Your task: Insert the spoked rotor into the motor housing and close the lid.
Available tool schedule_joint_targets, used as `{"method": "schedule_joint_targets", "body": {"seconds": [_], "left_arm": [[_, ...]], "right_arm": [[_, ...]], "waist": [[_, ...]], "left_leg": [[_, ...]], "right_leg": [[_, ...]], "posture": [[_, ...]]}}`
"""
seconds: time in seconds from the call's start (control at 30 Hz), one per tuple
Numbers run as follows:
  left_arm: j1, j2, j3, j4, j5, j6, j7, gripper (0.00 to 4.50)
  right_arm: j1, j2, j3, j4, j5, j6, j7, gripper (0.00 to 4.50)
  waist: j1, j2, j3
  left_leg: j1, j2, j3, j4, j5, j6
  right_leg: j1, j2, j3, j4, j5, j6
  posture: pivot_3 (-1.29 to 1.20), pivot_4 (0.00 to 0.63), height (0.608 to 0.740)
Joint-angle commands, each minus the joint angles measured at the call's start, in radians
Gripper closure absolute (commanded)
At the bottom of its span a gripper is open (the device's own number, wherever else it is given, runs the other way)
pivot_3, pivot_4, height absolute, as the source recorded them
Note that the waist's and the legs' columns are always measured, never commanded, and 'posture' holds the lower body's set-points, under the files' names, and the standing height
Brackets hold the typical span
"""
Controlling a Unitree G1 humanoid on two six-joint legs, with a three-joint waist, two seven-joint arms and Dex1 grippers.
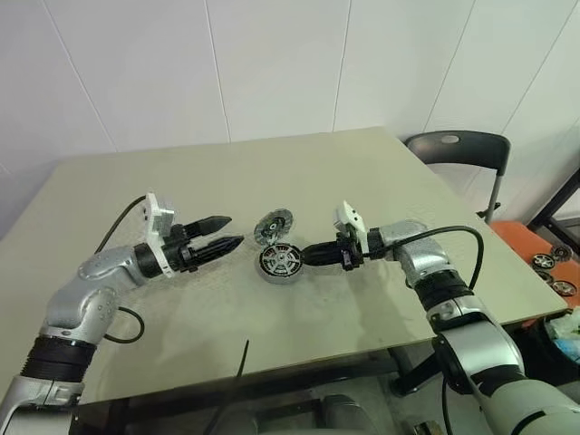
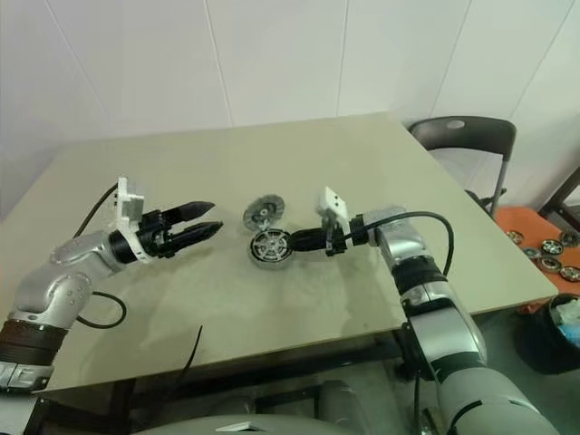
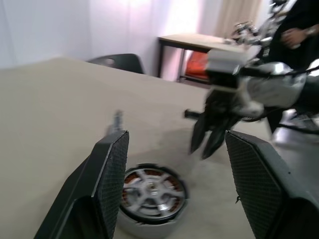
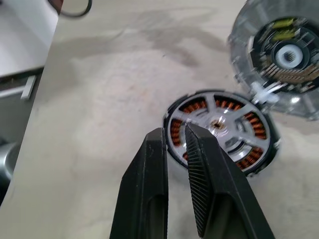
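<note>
The left pincer [image 1: 227, 232] stands wide apart and holds nothing; it hangs above the tabletop [image 1: 362, 172], at about 9 o'clock from the motor housing [image 1: 279, 262] and well apart from it. The right pincer [image 1: 304, 255] is narrow, with only a thin slit between its two black fingers [image 4: 209, 169], and it grips nothing. Its tips are at the rim of the housing on the 3 o'clock side; whether they touch it I cannot tell.

The housing sits flat near the middle of the tabletop. It is a short round silver cup, and the spoked rotor [image 4: 219, 127] lies inside it: a shiny wheel with flat spokes, and coppery windings show through the gaps. The lid [image 1: 271, 225] is just beside the housing at about 11 o'clock, tilted up, a grey ribbed disc with a light hub.

There is one housing, one rotor, one lid and two pincers.
</note>
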Motion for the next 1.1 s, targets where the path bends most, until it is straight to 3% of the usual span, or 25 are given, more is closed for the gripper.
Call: {"method": "schedule_joint_targets", "body": {"seconds": [0.03,0.3,0.5,0.87,1.0,1.1], "left_arm": [[0.017,0.059,0.014,-0.049,0.036,0.043,-0.109,1.23],[-0.016,0.075,-0.010,0.007,0.203,0.001,-0.219,1.23],[0.018,0.058,-0.005,0.018,0.288,-0.033,-0.263,1.23],[0.038,-0.014,0.013,-0.044,0.280,-0.010,-0.242,1.23],[0.063,-0.030,0.003,-0.067,0.303,-0.016,-0.232,1.23],[0.082,-0.040,0.006,-0.092,0.301,-0.011,-0.217,1.23]], "right_arm": [[-0.057,-0.023,0.005,-0.036,-0.002,-0.030,0.064,3.85],[-0.150,0.002,0.001,0.067,-0.020,-0.085,0.071,3.85],[-0.170,0.020,0.058,0.154,-0.111,-0.264,0.076,3.85],[-0.393,0.046,0.238,0.403,-0.418,-0.782,-0.051,3.85],[-0.461,0.066,0.282,0.487,-0.506,-0.866,-0.126,3.85],[-0.475,0.104,0.259,0.539,-0.494,-0.828,-0.101,3.85]], "waist": [[-0.006,0.001,0.000],[-0.019,0.001,0.001],[-0.020,0.001,0.001],[-0.023,0.002,0.002],[-0.022,0.002,0.002],[-0.022,0.002,0.002]], "left_leg": [[0.000,0.000,0.000,0.000,0.000,0.000],[0.000,0.000,-0.001,0.000,0.000,0.000],[-0.001,0.000,0.000,-0.001,0.000,0.000],[0.000,0.000,-0.001,-0.001,0.000,0.000],[0.000,0.000,-0.002,-0.002,0.000,0.000],[0.000,0.000,-0.002,-0.002,0.000,0.000]], "right_leg": [[0.000,0.000,0.000,0.000,0.001,-0.002],[0.000,0.000,0.000,0.000,-0.001,-0.003],[-0.001,-0.001,0.000,-0.001,0.001,-0.006],[-0.001,-0.001,0.001,0.000,0.001,-0.005],[-0.002,-0.001,0.001,0.000,0.001,-0.006],[-0.002,-0.001,0.001,0.000,0.001,-0.006]], "posture": [[0.00,0.000,0.740],[0.00,0.000,0.740],[0.00,0.000,0.740],[0.00,0.000,0.740],[0.00,0.000,0.740],[0.00,0.000,0.740]]}}
